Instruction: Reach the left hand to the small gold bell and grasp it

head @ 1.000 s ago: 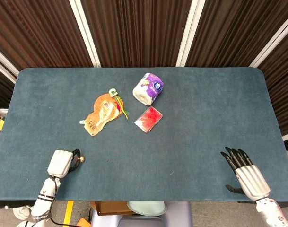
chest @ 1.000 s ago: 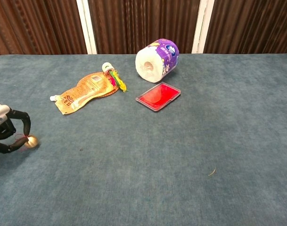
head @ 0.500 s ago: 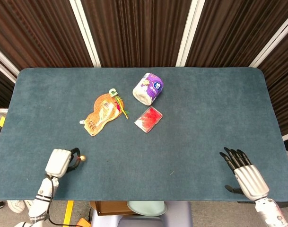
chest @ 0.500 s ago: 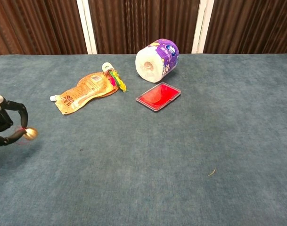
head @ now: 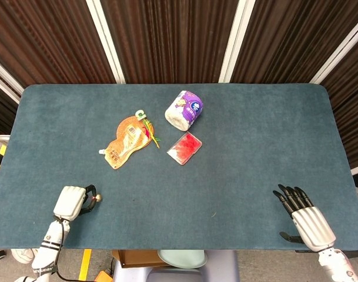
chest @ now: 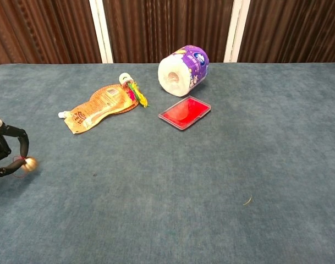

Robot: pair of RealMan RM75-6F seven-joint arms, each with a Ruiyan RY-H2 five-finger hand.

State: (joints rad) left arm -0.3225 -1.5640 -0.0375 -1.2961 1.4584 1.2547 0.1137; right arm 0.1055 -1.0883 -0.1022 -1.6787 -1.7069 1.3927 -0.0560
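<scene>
Grasp looks made: left hand (head: 71,202), at the desk's (head: 237,176) seven o'clock, has fingers (chest: 13,132) pinching the bell (chest: 29,164). Next, hold firm. Right hand (head: 305,218) lies spread, empty.

Counter (head: 237,147): pouch (head: 124,143) mid-left, paper roll (head: 186,110) to its right & further back, flat case (head: 184,147) just in front of roll. Bell (head: 98,198) near front-left edge, at left hand (head: 70,202) fingertips. Right hand (head: 305,218) at front-right edge, well apart.
</scene>
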